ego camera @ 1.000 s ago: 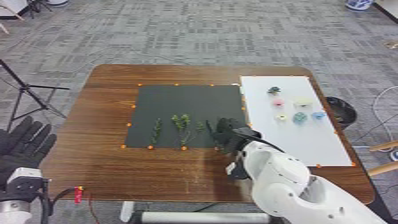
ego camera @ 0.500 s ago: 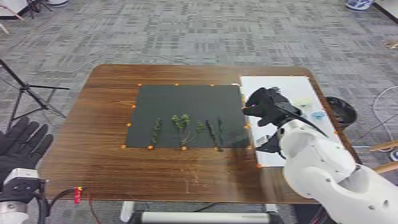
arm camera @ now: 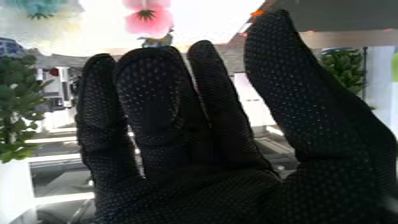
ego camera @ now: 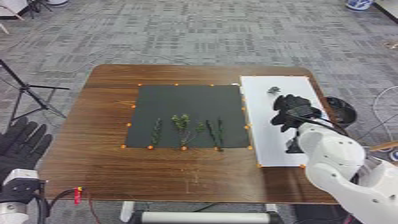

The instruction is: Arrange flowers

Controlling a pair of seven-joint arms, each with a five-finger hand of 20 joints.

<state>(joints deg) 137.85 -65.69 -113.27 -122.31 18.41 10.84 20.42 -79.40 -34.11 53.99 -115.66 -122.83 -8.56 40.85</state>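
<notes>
The black mat (ego camera: 182, 100) lay on the brown table (ego camera: 107, 170), with a white sheet (ego camera: 274, 151) along its right side. To the right of the mat, the right hand (ego camera: 298, 111) was over the sheet, open, its fingers straight and the thumb held well apart, with nothing visible in its hold. The left hand (ego camera: 19, 145) was well off to the mat's left, open with fingers straight and spread, and holding nothing. On the near half of the mat lay a leafy sprig (ego camera: 157, 132), a branching sprig (ego camera: 181, 123), a small sprig (ego camera: 200, 128) and, near its right edge, two dark stems (ego camera: 220, 134). On the sheet beside the mat were a small dark flower (ego camera: 274, 90), a pink flower (arm camera: 149, 21) and a teal flower (arm camera: 37, 6).
</notes>
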